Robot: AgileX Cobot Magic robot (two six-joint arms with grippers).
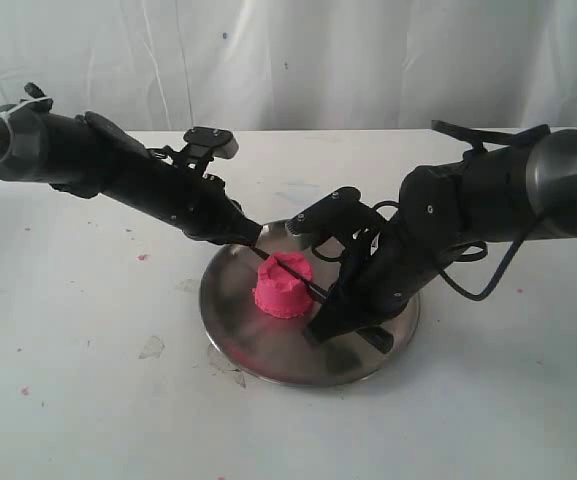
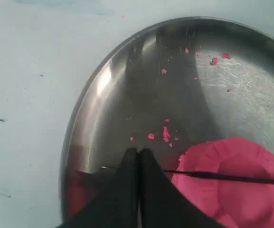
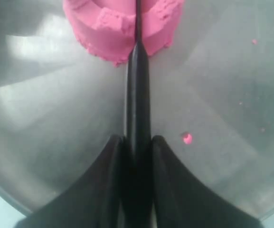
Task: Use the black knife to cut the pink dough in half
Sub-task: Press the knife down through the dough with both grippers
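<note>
The pink dough (image 1: 282,287) is a squat lump with a dented top, sitting in the middle of the round steel plate (image 1: 268,352). Across its top lies the black knife (image 1: 295,273), pressed a little into the near wall of the dough (image 3: 113,28). My right gripper (image 3: 137,138) is shut on the handle of the knife (image 3: 137,95), low over the plate (image 3: 46,118). Shut as well, my left gripper (image 2: 138,152) sits over the thin tip end of the blade (image 2: 222,176), beside the dough (image 2: 241,190); nothing shows between its fingers.
Small pink crumbs (image 2: 165,134) lie scattered on the plate (image 2: 122,95) and on the white table (image 1: 88,400). A pale scrap (image 1: 151,347) lies on the table left of the plate. A white curtain (image 1: 318,60) hangs behind.
</note>
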